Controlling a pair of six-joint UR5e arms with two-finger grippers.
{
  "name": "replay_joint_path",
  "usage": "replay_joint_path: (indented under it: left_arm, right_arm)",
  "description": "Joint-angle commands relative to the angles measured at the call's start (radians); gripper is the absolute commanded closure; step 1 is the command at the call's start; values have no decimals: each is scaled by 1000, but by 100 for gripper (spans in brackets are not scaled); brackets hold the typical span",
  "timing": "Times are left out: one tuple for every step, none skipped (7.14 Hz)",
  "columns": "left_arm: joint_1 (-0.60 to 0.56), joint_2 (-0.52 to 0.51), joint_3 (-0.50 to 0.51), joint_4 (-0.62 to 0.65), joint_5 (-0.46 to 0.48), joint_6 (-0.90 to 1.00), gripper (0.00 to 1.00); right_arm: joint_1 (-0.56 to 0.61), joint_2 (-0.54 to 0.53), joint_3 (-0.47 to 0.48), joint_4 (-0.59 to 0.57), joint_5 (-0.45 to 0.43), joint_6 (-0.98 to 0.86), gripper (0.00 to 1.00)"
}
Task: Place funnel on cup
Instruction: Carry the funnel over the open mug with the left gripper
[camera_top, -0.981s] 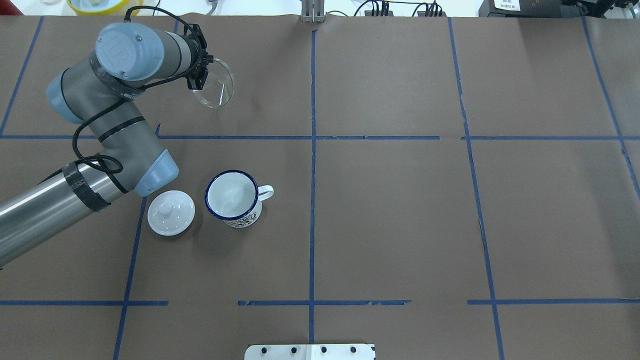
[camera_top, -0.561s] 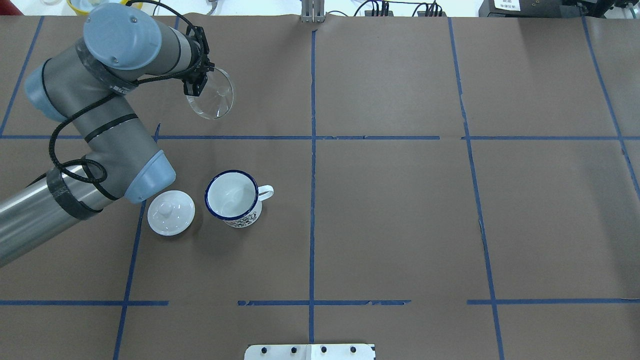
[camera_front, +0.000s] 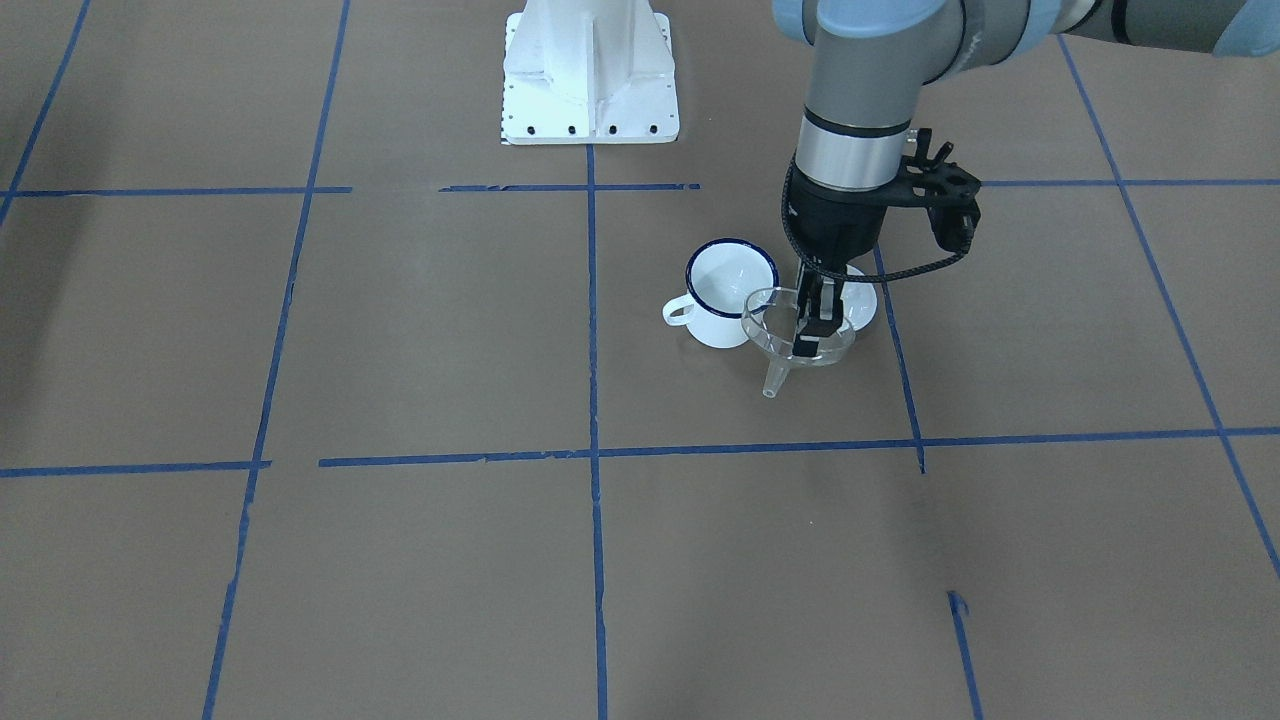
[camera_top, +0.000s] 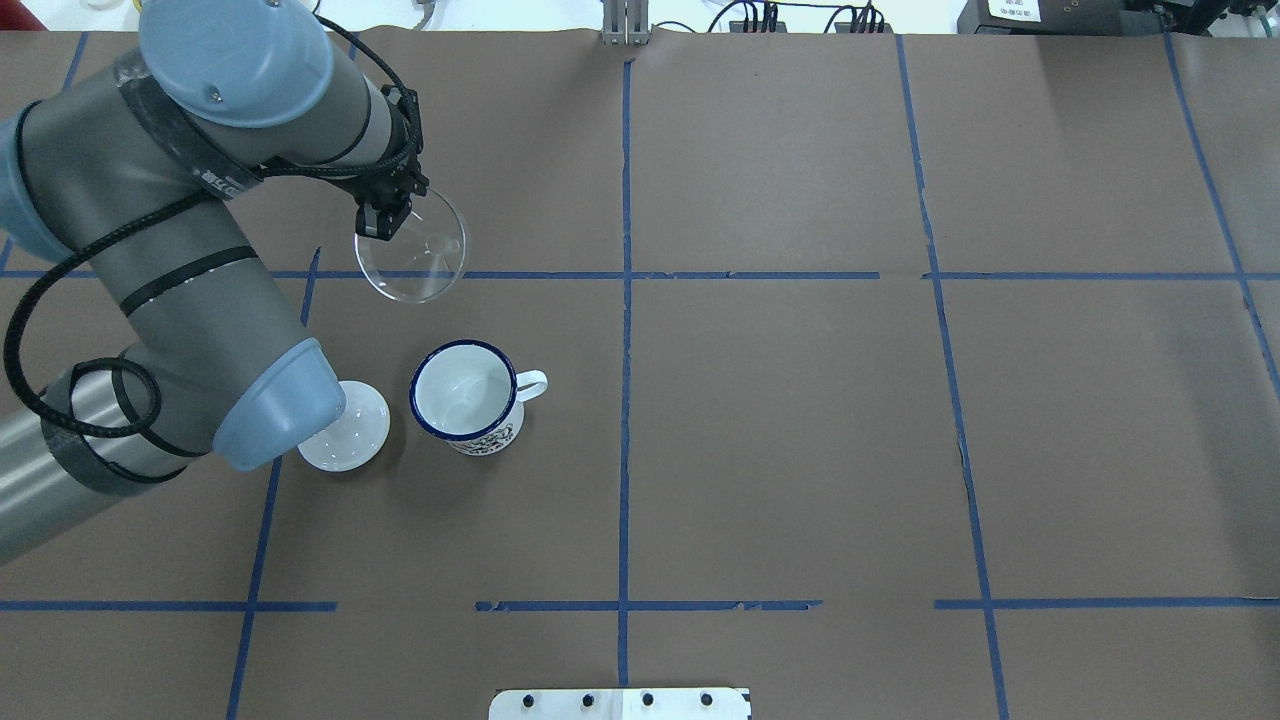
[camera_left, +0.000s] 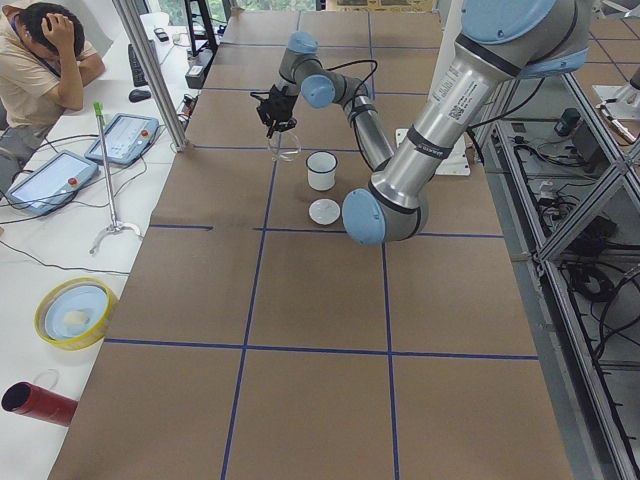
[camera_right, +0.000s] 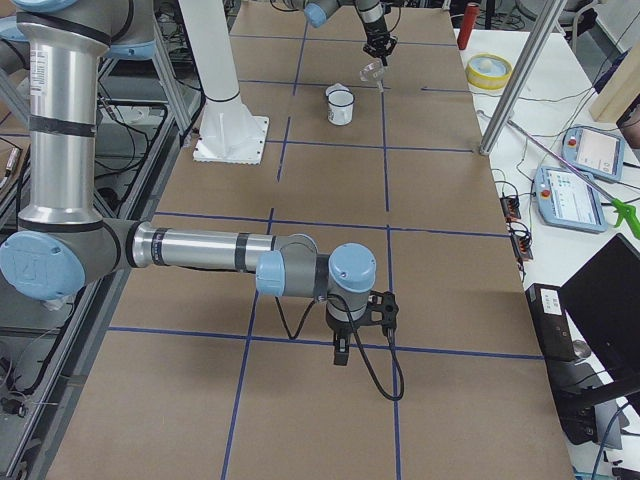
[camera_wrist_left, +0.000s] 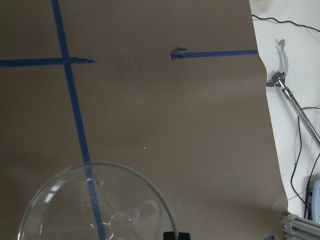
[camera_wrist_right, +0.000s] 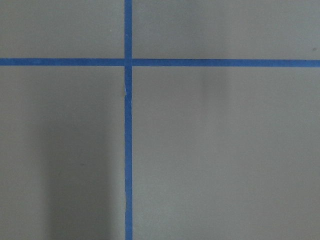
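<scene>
– Fingers, left gripper (camera_front: 812, 338): how are they sitting?
– Both are closing on the funnel (camera_front: 765, 318), pinching its rim, one finger inside the bowl and one outside.
– Funnel, position?
– It is hanging in the air above the table (camera_top: 800, 450), over a blue tape line (camera_top: 560, 275). It is near the cup (camera_top: 484, 438) but not over it, on the side away from the robot.
– Funnel, direction?
– The wide mouth is facing up. The stem (camera_front: 772, 384) is pointing down, and the long axis is leaning a little off upright, with the tip tipping toward the robot's right.
– Cup?
– It is standing upright on the brown paper with its handle (camera_top: 533, 384) pointing toward the robot's right. Its white inside is showing right down to the bottom.
– Other items nearby?
– A round white lid (camera_top: 355, 440) is lying just beside the cup, opposite the handle. In the overhead view the left arm's wrist (camera_top: 275, 415) is covering part of it. In the front view the gripper and funnel are overlapping the lid's near edge.
– Right gripper (camera_right: 340, 352)?
– It is hanging over the paper well apart from the cup. It is showing only in the side view, so I cannot tell whether its fingers are apart or together.
– Anything off the table?
– A yellow bowl (camera_left: 75, 312) is sitting on the white bench.
</scene>
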Motion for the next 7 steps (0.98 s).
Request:
replay_joint_path:
  left_arm:
    - [80,-29,-34,140,-20,-5,100]
    - [88,-37,-90,216,-28,-6,100]
    - [91,-38,-120,258,-40,-6,100]
    - [103,-40,-119,265,-40,-6,100]
    - [119,-38,-109,265,-40,-6,100]
    - [125,-34,-90,259,-36,3,100]
    - [131,-37,-45,249,-34,9,100]
  right_arm:
    - [0,0,0,0,0,0,0]
    - [0,0,0,0,0,0,0]
    - [0,0,0,0,0,0,0]
    - [0,0,0,0,0,0,0]
    - [0,0,0,0,0,0,0]
    - [0,0,0,0,0,0,0]
    - [0,0,0,0,0,0,0]
